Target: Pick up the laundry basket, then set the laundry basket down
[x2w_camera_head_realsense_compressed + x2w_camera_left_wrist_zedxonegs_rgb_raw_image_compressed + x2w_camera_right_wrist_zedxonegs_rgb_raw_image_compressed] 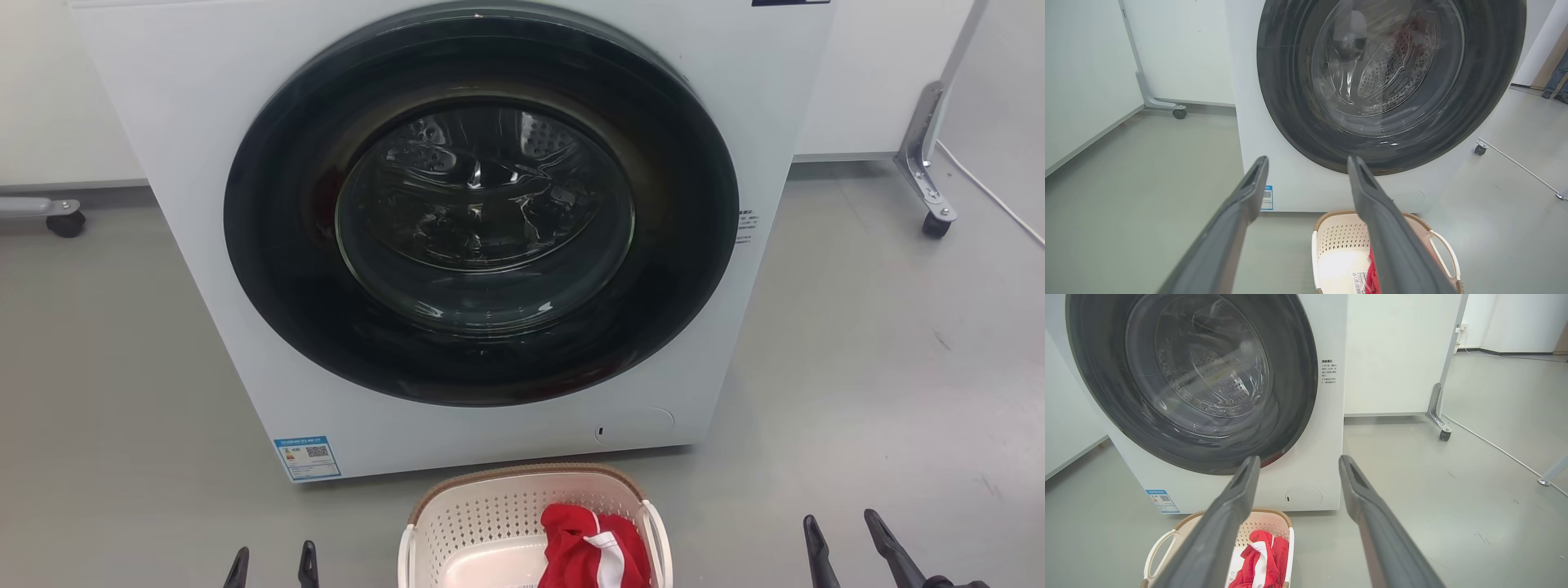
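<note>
The laundry basket (490,510) stands on the grey floor just in front of the washing machine, cream with perforated walls and a brown rim; it also appears as the basket (1341,241) in the left wrist view and the basket (1267,522) in the right wrist view. A red and white garment (592,547) lies in its right half. My left gripper (272,565) is open at the lower left, well clear of the basket. My right gripper (845,535) is open at the lower right, also apart from it. Both hold nothing.
A white front-loading washing machine (245,122) with a dark round door (482,204) shut rises right behind the basket. Wheeled partition feet (931,196) stand at the back right and another foot (57,216) at the back left. A white cable (992,192) crosses the floor at right.
</note>
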Controlling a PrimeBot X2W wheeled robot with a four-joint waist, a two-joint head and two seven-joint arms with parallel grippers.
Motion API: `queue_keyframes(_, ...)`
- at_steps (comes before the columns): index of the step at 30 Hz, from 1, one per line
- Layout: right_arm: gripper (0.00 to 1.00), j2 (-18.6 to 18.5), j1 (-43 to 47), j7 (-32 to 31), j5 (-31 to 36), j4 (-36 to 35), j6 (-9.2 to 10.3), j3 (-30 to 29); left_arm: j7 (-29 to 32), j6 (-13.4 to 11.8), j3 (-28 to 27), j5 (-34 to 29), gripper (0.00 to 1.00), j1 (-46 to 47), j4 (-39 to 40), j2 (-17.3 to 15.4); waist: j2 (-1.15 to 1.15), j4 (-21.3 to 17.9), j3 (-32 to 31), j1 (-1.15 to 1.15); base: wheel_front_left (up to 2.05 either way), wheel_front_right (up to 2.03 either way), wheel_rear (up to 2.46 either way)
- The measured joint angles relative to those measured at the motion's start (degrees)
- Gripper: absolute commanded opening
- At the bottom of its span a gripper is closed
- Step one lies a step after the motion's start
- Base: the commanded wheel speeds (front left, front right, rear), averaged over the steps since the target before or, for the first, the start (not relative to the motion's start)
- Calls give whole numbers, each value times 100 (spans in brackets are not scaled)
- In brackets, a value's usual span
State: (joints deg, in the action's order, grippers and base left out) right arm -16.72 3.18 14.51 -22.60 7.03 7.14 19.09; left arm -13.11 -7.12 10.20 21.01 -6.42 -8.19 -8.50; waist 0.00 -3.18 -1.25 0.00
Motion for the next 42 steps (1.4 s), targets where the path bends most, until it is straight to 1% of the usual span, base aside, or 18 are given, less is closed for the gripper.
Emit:
queue_keyframes(11, 100, 15, 13, -40, 98, -129, 1, -78, 216, 0, -3, -156, 100, -17, 163, 84, 0, 11, 22, 0, 0, 0, 0)
queue_keyframes(15, 100, 23, 54, -85, 102, -154, 1, -132, 297, 0, -11, -305, 100, -37, 213, 96, 0, 11, 27, 0, 0, 0, 0)
queue_keyframes(34, 100, 149, 114, -235, 198, -293, 15, -277, 648, 0, -88, -455, 100, -110, 438, 153, 0, -5, 46, 0, 0, 0, 0)
queue_keyframes(35, 0, 151, 116, -238, 198, -299, 15, -283, 648, 0, -90, -457, 0, -110, 456, 154, 0, -4, 47, 0, 0, 0, 0)
queue_keyframes(42, 0, 298, 219, -283, 134, -53, -9, -245, 654, 18, -60, -385, 0, -151, 208, 183, 0, -2, 50, 0, 0, 0, 0)
